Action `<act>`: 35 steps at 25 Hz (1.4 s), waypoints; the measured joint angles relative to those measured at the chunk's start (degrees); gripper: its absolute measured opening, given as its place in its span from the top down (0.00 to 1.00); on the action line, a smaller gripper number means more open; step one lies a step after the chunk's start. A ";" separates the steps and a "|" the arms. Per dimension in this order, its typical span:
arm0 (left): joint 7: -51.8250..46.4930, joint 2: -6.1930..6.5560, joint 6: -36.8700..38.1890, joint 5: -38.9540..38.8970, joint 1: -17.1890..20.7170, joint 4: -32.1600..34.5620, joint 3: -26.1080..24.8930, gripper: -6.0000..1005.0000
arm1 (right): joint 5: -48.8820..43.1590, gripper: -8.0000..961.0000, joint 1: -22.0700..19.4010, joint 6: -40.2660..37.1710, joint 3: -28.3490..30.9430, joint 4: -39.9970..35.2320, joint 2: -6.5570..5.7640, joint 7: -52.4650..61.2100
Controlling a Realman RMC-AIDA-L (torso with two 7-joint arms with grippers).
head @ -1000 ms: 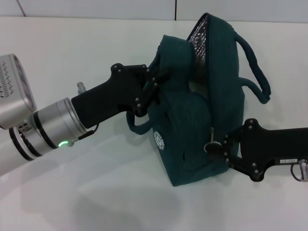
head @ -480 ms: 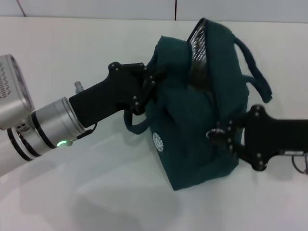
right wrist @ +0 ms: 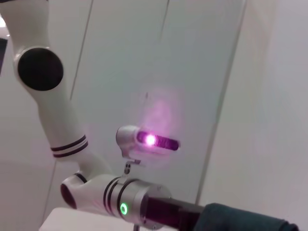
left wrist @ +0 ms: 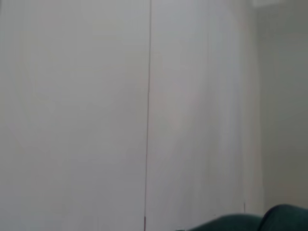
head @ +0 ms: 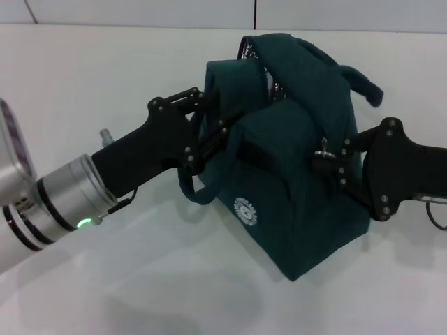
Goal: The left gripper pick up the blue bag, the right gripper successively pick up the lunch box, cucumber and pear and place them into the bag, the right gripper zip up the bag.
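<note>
Left end effector point(head: 213, 129): reaches in from the left; fingers opening around the fabric and near handle of the blue bag point(head: 300, 202) at its upper left edge. Green ring lit on its silver wrist.
Right end effector point(head: 334, 162): comes in from the right, against the bag's right side; fingers pinched narrow on the zipper pull point(head: 323, 151).
Blue bag: sits on the white surface point(head: 105, 77) between the two end effectors, tilted, round white logo point(head: 246, 210) facing the camera. Top mostly drawn together; a narrow slit of silver lining point(head: 246, 50) shows at the far end. Near handle loop point(head: 198, 192) hangs below the left fingers; far handle point(head: 363, 82) lies over the top right.
Contents: not visible.
Left wrist view: wall, and a sliver of teal fabric point(left wrist: 284, 217) at the edge.
Right wrist view: left arm's lit wrist ring point(right wrist: 124, 208) and teal fabric point(right wrist: 240, 222).
</note>
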 joint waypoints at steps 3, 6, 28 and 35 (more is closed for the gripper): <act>0.13 0.04 0.62 -0.80 0.49 -0.35 -0.07 0.77 | -1.85 0.97 0.18 -0.03 0.10 -0.48 -0.46 0.35; 0.26 0.02 0.47 -1.64 0.81 -0.38 -0.27 0.65 | -4.51 0.97 0.12 -0.08 0.14 -1.45 -0.92 1.92; 0.28 0.00 -2.65 -3.13 -0.54 -0.54 -0.01 0.36 | -8.39 0.97 -0.36 -1.28 5.10 -2.92 -1.22 11.10; 0.44 0.00 -2.58 -3.14 -0.48 -0.54 0.02 0.34 | -5.80 0.97 -0.38 -4.17 9.69 -1.40 0.55 3.55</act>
